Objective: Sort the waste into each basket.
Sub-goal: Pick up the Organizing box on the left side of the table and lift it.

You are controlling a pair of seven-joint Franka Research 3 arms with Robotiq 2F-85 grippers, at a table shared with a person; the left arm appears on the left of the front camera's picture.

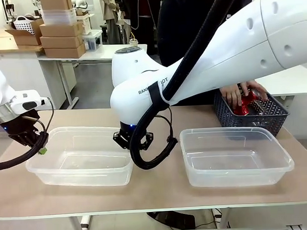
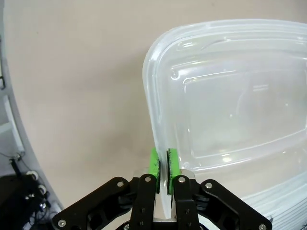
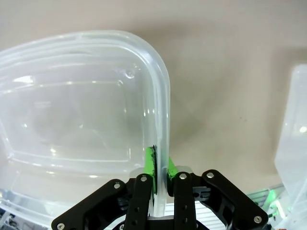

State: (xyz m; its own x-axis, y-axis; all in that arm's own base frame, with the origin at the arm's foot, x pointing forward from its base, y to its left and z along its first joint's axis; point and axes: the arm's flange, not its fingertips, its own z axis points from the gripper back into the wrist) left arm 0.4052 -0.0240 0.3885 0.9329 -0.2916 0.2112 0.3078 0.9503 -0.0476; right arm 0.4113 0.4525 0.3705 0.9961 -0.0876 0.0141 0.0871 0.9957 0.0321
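Two clear baskets stand empty on the tan table, the left basket [image 1: 80, 175] and the right basket [image 1: 236, 167]. My left gripper [image 1: 41, 148] is shut on the left basket's left rim. In the left wrist view the gripper [image 2: 163, 165] pinches the rim of the basket [image 2: 230, 96] between its green pads. My right gripper [image 1: 132, 141], reaching across the middle, is shut on the same basket's right rim. In the right wrist view the gripper [image 3: 160, 167] clamps the basket's wall [image 3: 72, 105]. Red shiny waste [image 1: 242, 109] lies in a dark crate at the far right.
The dark grey slotted crate [image 1: 274, 118] stands behind the right basket, with the person's hands [image 1: 237, 94] inside it. My right arm's black cable loop [image 1: 155, 158] hangs between the two baskets. An edge of the right basket [image 3: 295, 120] appears in the right wrist view.
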